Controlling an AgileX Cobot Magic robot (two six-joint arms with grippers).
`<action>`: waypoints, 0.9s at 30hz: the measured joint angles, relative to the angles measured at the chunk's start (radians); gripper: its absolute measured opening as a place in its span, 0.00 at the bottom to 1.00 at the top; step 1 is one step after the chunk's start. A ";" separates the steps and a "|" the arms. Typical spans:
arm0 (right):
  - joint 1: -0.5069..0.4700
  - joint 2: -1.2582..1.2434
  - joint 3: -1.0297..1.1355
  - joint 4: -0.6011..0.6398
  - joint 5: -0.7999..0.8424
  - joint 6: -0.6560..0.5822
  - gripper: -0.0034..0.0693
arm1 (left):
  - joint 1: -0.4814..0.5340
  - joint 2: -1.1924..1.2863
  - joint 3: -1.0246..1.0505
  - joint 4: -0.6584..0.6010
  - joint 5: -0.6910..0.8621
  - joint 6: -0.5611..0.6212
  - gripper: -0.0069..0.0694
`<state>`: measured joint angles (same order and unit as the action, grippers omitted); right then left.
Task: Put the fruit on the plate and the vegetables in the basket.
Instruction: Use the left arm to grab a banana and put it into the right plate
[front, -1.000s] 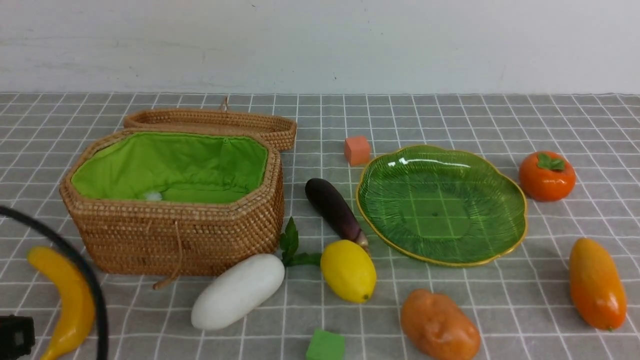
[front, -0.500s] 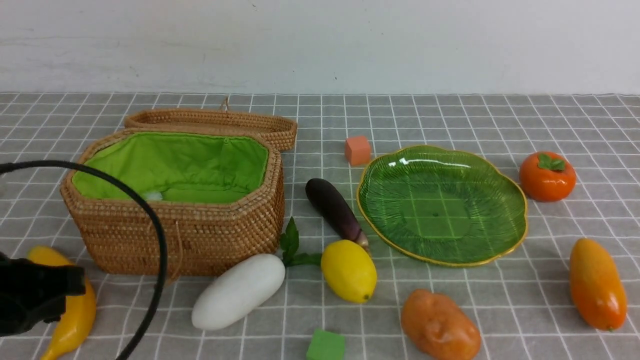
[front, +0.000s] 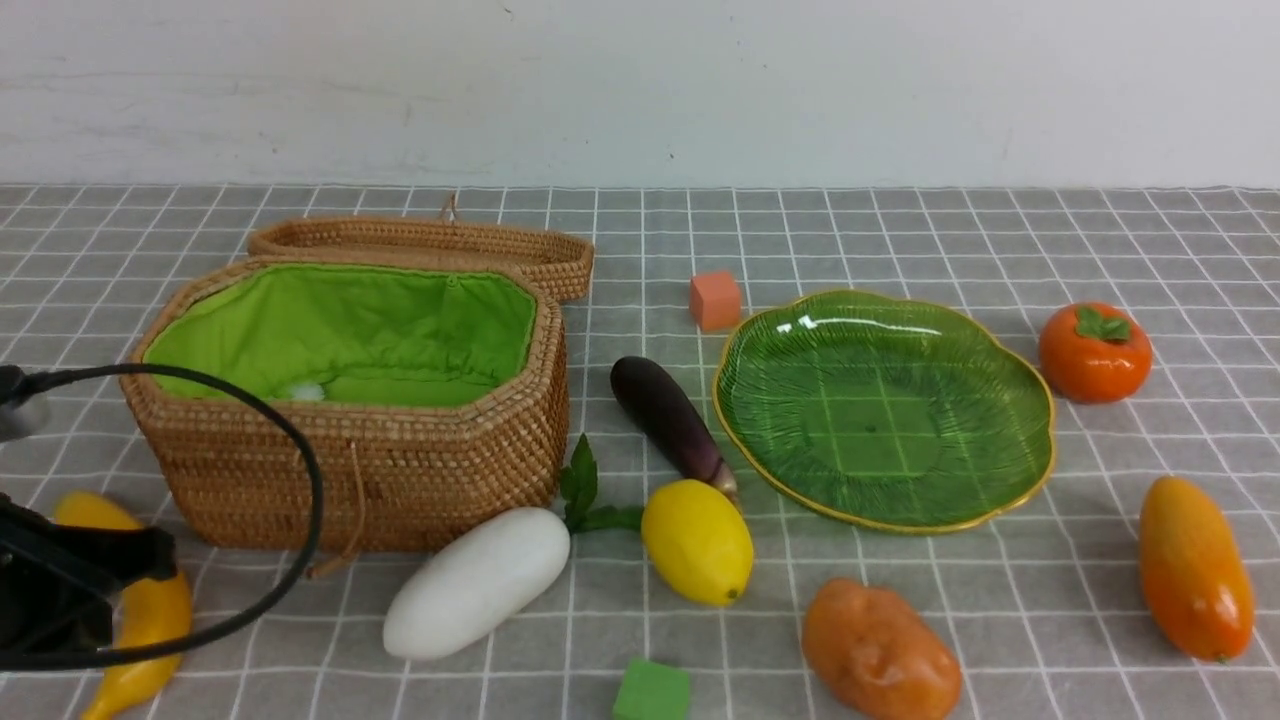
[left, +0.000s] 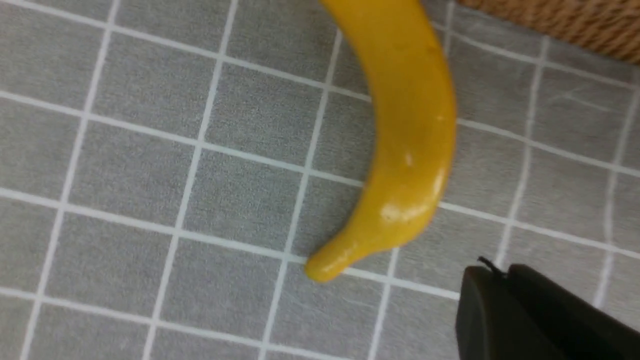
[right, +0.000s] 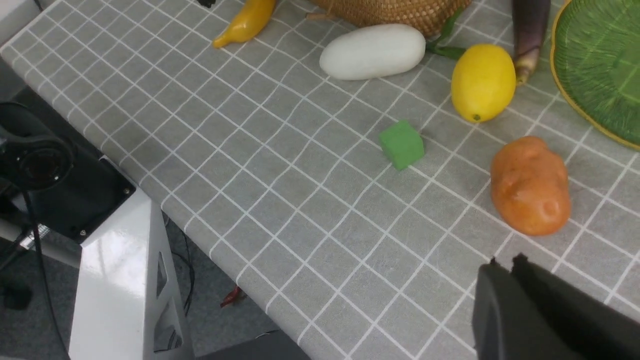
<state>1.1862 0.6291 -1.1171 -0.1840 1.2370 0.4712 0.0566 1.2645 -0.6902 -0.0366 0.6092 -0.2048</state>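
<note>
Banana (left: 405, 125) lies flat on the cloth, just off the left gripper (left: 505, 277) tips, untouched. Jaws look closed together, nothing held. Judgement: open wide, centre over the thick mid-curve, close across the width, not on the tapered end. Wicker basket (front: 360, 470) wall sits just beyond the banana from the gripper, so lift straight up first. Green plate (front: 880, 420) is well apart to the gripper's right, past radish (front: 475, 585) and lemon (front: 697, 540): carry high. Right gripper (right: 510, 265) closed, idle.

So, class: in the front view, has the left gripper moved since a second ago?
Yes. The left gripper has moved forward from the near left corner, toward the basket, and now hides the middle of the banana.
</note>
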 joint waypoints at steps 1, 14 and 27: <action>0.000 0.000 0.000 0.000 0.000 -0.002 0.09 | 0.000 0.004 0.001 0.001 -0.004 0.001 0.20; 0.000 0.000 -0.001 -0.011 -0.024 -0.046 0.10 | 0.000 0.280 0.002 0.058 -0.230 0.004 0.81; 0.000 0.000 -0.001 -0.013 -0.043 -0.046 0.12 | 0.003 0.280 -0.004 0.082 -0.150 -0.067 0.49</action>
<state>1.1865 0.6291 -1.1182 -0.1974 1.1939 0.4251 0.0600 1.5445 -0.6941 0.0457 0.4595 -0.2719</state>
